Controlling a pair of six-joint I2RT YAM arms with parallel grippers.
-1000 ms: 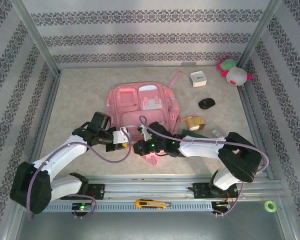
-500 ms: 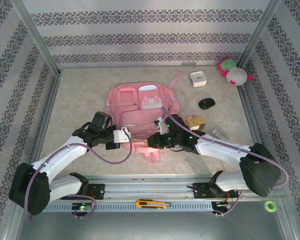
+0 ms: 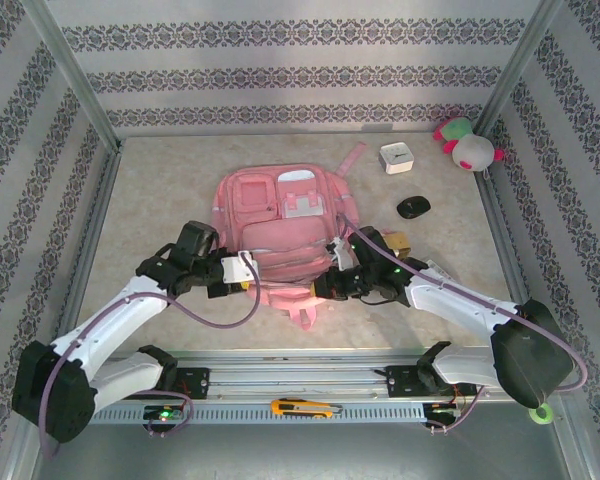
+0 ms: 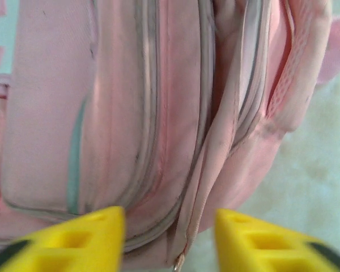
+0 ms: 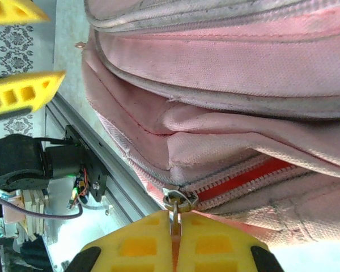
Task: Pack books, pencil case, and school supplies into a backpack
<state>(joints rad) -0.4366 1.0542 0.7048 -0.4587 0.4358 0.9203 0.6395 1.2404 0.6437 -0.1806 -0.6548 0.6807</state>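
Observation:
The pink backpack (image 3: 280, 225) lies flat in the middle of the table, its near edge toward the arms. My right gripper (image 3: 322, 287) is at that near edge, right of centre, and is shut on the metal zipper pull (image 5: 175, 214); the slider (image 5: 179, 198) sits at the end of an open stretch of zip with red lining (image 5: 243, 178). My left gripper (image 3: 246, 274) is at the backpack's near left corner with its yellow fingers (image 4: 73, 238) open on either side of a fold of pink fabric (image 4: 215, 153), not gripping it. Books and pencil case are out of view.
A white box (image 3: 396, 158), a black mouse (image 3: 413, 207) and a brown cardboard item (image 3: 388, 243) lie right of the backpack. A pink-and-green plush toy (image 3: 467, 145) sits in the far right corner. A utility knife (image 3: 305, 408) rests on the front rail, a green tape roll (image 3: 540, 412) at its right.
My left gripper has opened and stayed about where it was. My right gripper has moved right along the backpack's near edge, still shut on the zipper pull.

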